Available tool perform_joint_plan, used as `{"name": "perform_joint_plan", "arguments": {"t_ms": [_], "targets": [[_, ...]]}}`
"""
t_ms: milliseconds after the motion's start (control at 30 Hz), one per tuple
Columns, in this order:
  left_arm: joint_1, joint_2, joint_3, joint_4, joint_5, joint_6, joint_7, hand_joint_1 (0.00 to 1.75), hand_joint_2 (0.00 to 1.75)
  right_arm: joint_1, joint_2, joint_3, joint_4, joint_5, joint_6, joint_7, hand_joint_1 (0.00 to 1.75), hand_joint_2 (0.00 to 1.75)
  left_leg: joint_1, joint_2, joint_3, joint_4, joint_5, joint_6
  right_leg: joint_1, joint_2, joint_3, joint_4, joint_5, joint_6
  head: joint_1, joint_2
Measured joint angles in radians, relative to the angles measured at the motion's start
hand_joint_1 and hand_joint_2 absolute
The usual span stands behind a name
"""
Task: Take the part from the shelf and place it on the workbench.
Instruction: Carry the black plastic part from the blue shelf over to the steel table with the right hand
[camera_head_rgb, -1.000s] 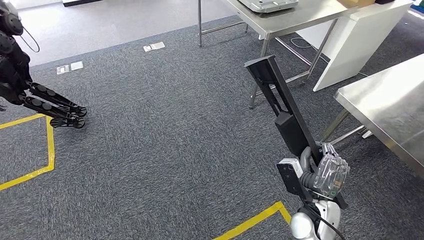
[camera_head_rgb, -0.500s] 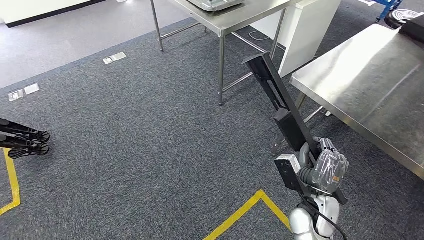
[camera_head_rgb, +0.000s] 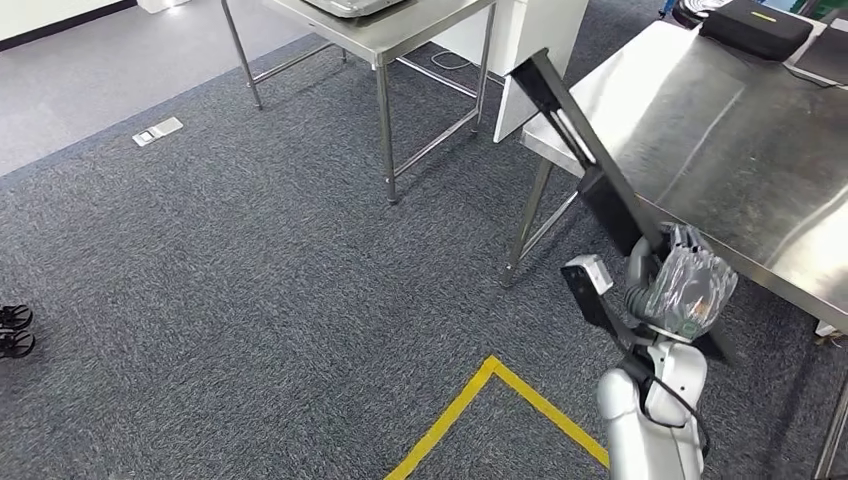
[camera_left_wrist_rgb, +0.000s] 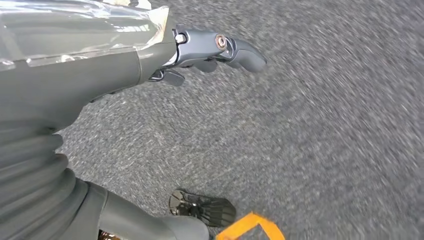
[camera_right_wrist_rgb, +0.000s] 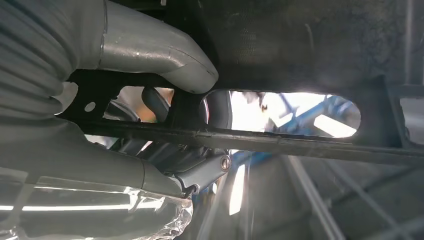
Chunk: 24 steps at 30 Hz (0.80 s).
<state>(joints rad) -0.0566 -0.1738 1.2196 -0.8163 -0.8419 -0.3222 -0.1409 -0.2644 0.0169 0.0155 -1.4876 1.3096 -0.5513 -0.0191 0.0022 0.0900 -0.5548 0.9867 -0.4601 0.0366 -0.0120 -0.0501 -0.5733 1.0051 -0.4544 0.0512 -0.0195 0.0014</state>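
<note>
My right hand (camera_head_rgb: 682, 290) grips a long black part (camera_head_rgb: 590, 170) near its lower end. The part slants up and away, and its far end overlaps the near corner of the steel workbench (camera_head_rgb: 720, 130) at the right. In the right wrist view the thumb (camera_right_wrist_rgb: 155, 50) and fingers wrap the black part (camera_right_wrist_rgb: 280, 142), which has a long slot. My left hand (camera_left_wrist_rgb: 200, 47) hangs over the grey carpet with its fingers apart and nothing in them.
A second steel table (camera_head_rgb: 385, 35) with thin legs stands at the back centre, a white cabinet (camera_head_rgb: 530, 40) beside it. Black cases (camera_head_rgb: 752, 25) lie on the workbench's far end. Yellow tape (camera_head_rgb: 500, 400) marks the carpet near my feet.
The whole view has swung right as I turn: tables and workbench slid left and nearer. The black part stays in my right hand, now overlapping the workbench corner.
</note>
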Motion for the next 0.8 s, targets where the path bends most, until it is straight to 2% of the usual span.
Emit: {"name": "perform_joint_plan", "arguments": {"t_ms": [33, 100, 133, 167, 233, 300, 333, 367, 400, 467, 500, 533, 567, 600, 633, 700, 767, 800], "targets": [[-0.004, 0.006, -0.008, 0.011, 0.004, 0.007, -0.001, 0.0, 1.75, -0.035, -0.01, -0.006, 0.017, 0.024, 0.012, 0.012, 1.75, 1.75, -0.002, 0.009, 0.0, 0.001, 0.0, -0.005, 0.003, -0.004, 0.009, -0.02, 0.005, -0.008, -0.001, 0.0], [-0.015, 0.016, -0.026, 0.035, 0.012, 0.022, -0.003, 0.0, 1.75, -0.096, -0.031, -0.017, 0.058, 0.063, 0.028, 0.032, 1.75, 1.75, -0.002, 0.022, -0.001, 0.001, 0.001, -0.016, 0.004, 0.017, 0.004, -0.021, 0.013, -0.023, -0.003, 0.0], [-0.02, 0.021, -0.034, 0.046, 0.017, 0.029, -0.004, 0.0, 1.75, -0.123, -0.04, -0.022, 0.08, 0.083, 0.035, 0.042, 1.75, 1.75, 0.001, 0.013, -0.003, 0.007, -0.004, -0.022, 0.002, 0.026, 0.002, -0.022, 0.016, -0.029, -0.004, 0.0], [-0.025, 0.026, -0.044, 0.058, 0.023, 0.037, -0.005, 0.0, 1.75, -0.151, -0.047, -0.025, 0.105, 0.107, 0.043, 0.056, 1.75, 1.75, 0.004, -0.007, -0.011, 0.026, -0.019, -0.028, -0.001, 0.035, 0.002, -0.024, 0.02, -0.035, -0.006, 0.0], [-0.03, 0.039, -0.063, 0.086, 0.039, 0.054, -0.007, 0.0, 1.75, -0.212, -0.059, -0.028, 0.167, 0.164, 0.061, 0.089, 1.75, 1.75, 0.008, -0.061, -0.058, 0.128, -0.078, -0.037, -0.005, 0.054, -0.001, -0.026, 0.025, -0.044, -0.013, 0.0], [-0.033, 0.054, -0.083, 0.118, 0.058, 0.073, -0.007, 0.0, 1.75, -0.271, -0.071, -0.03, 0.242, 0.207, 0.076, 0.121, 1.75, 1.75, 0.01, -0.084, -0.124, 0.261, -0.131, -0.041, -0.003, 0.076, -0.004, -0.025, 0.029, -0.048, -0.017, 0.0], [-0.036, 0.06, -0.095, 0.133, 0.067, 0.082, -0.006, 0.0, 1.75, -0.299, -0.078, -0.03, 0.28, 0.217, 0.082, 0.135, 1.75, 1.75, 0.01, -0.087, -0.144, 0.295, -0.133, -0.04, -0.002, 0.087, -0.005, -0.024, 0.029, -0.049, -0.018, 0.0], [-0.041, 0.065, -0.107, 0.148, 0.076, 0.089, -0.006, 0.0, 1.75, -0.326, -0.085, -0.03, 0.317, 0.222, 0.088, 0.149, 1.75, 1.75, 0.01, -0.09, -0.146, 0.288, -0.115, -0.038, -0.001, 0.099, -0.005, -0.023, 0.03, -0.05, -0.019, 0.0], [-0.046, 0.071, -0.119, 0.161, 0.083, 0.095, -0.006, 0.0, 1.75, -0.351, -0.091, -0.03, 0.349, 0.223, 0.092, 0.16, 1.75, 1.75, 0.01, -0.094, -0.129, 0.244, -0.079, -0.035, -0.001, 0.11, -0.004, -0.022, 0.03, -0.049, -0.019, 0.0], [-0.055, 0.08, -0.137, 0.18, 0.094, 0.101, -0.005, 0.0, 1.75, -0.395, -0.099, -0.03, 0.4, 0.224, 0.097, 0.174, 1.75, 1.75, 0.012, -0.133, -0.068, 0.104, -0.005, -0.025, 0.001, 0.13, -0.006, -0.019, 0.03, -0.048, -0.019, 0.0], [-0.058, 0.086, -0.144, 0.187, 0.1, 0.103, -0.005, 0.0, 1.75, -0.415, -0.102, -0.029, 0.421, 0.224, 0.097, 0.18, 1.75, 1.75, 0.013, -0.151, -0.046, 0.052, 0.013, -0.022, 0.002, 0.139, -0.01, -0.018, 0.032, -0.045, -0.018, 0.0], [-0.06, 0.09, -0.152, 0.194, 0.108, 0.106, -0.004, 0.0, 1.75, -0.433, -0.107, -0.027, 0.443, 0.224, 0.099, 0.187, 1.75, 1.75, 0.013, -0.164, -0.034, 0.024, 0.02, -0.019, 0.001, 0.149, -0.015, -0.017, 0.034, -0.041, -0.018, 0.0], [-0.062, 0.094, -0.159, 0.201, 0.117, 0.11, -0.003, 0.0, 1.75, -0.449, -0.112, -0.024, 0.463, 0.224, 0.1, 0.196, 1.75, 1.75, 0.011, -0.163, -0.033, 0.017, 0.016, -0.017, 0.0, 0.159, -0.02, -0.017, 0.037, -0.035, -0.018, 0.0], [-0.064, 0.098, -0.169, 0.207, 0.127, 0.114, -0.003, 0.0, 1.75, -0.462, -0.119, -0.021, 0.481, 0.224, 0.102, 0.205, 1.75, 1.75, 0.01, -0.152, -0.033, 0.013, 0.018, -0.014, -0.002, 0.17, -0.025, -0.019, 0.04, -0.027, -0.018, 0.0], [-0.068, 0.1, -0.181, 0.213, 0.138, 0.118, -0.002, 0.0, 1.75, -0.473, -0.126, -0.017, 0.499, 0.224, 0.103, 0.213, 1.75, 1.75, 0.01, -0.141, -0.032, 0.009, 0.021, -0.009, -0.004, 0.171, -0.031, -0.016, 0.04, -0.021, -0.019, 0.0], [-0.075, 0.105, -0.203, 0.223, 0.163, 0.126, 0.001, 0.0, 1.75, -0.503, -0.141, -0.004, 0.536, 0.225, 0.104, 0.227, 1.75, 1.75, 0.013, -0.118, -0.03, -0.003, 0.029, 0.004, 0.0, 0.134, -0.062, 0.032, 0.016, -0.019, -0.013, 0.0], [-0.077, 0.11, -0.223, 0.234, 0.188, 0.134, 0.004, 0.0, 1.75, -0.533, -0.151, 0.012, 0.572, 0.225, 0.108, 0.236, 1.75, 1.75, 0.012, -0.097, -0.03, -0.007, 0.031, 0.011, 0.001, 0.083, -0.127, 0.161, -0.037, -0.023, -0.004, 0.0], [-0.076, 0.112, -0.232, 0.24, 0.2, 0.136, 0.005, 0.0, 1.75, -0.543, -0.154, 0.02, 0.588, 0.225, 0.112, 0.238, 1.75, 1.75, 0.011, -0.087, -0.03, -0.006, 0.031, 0.012, -0.001, 0.071, -0.16, 0.229, -0.06, -0.022, -0.002, 0.0]]}}
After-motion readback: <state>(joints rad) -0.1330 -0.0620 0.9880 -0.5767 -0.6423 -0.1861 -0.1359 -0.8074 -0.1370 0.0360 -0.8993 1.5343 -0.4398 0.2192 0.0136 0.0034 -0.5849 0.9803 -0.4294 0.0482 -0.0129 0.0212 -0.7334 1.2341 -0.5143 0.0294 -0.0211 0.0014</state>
